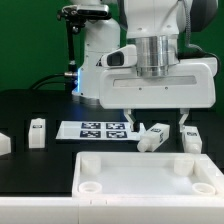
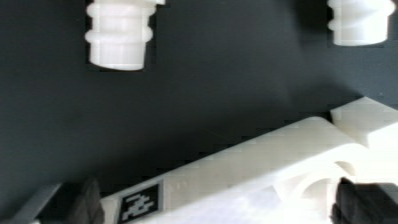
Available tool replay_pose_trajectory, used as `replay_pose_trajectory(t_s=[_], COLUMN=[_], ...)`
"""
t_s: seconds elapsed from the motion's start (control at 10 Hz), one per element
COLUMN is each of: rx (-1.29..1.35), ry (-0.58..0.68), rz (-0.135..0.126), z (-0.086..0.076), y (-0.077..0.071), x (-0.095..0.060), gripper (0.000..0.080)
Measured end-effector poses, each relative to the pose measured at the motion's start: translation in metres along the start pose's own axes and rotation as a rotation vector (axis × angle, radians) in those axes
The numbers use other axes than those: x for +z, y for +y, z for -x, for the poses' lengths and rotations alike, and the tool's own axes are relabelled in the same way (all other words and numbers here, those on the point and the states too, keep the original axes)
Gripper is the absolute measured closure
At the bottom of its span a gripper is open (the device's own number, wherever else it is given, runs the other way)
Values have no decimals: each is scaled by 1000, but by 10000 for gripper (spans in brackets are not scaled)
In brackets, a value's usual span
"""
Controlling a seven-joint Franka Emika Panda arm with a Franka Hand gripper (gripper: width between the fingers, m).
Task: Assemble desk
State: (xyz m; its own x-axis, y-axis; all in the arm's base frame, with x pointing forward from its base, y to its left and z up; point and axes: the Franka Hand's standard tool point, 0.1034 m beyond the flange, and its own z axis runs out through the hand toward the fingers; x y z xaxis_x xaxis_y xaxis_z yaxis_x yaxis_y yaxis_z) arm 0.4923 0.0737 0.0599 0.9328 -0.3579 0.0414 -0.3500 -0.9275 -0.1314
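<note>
White leg [image 2: 249, 168], askew between spread fingers [image 2: 75, 208]

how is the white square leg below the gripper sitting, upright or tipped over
Tipped over: the short square white plastic leg lies on its side on the black table, beneath the open gripper.

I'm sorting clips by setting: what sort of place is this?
Most likely a robotics lab bench, not a home: a black table before a green backdrop, a tagged marker board lying on it, and a robot arm by a white desk top.
</note>
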Motion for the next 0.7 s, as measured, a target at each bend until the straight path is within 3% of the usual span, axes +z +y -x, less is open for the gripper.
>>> replay_pose_trajectory(t_s=[0.3,0.7], rx=[0,52], ry=[-1,-155], rz=[1,20], z=[1,34], y=[0,30], x=[0,11], gripper=[150,150])
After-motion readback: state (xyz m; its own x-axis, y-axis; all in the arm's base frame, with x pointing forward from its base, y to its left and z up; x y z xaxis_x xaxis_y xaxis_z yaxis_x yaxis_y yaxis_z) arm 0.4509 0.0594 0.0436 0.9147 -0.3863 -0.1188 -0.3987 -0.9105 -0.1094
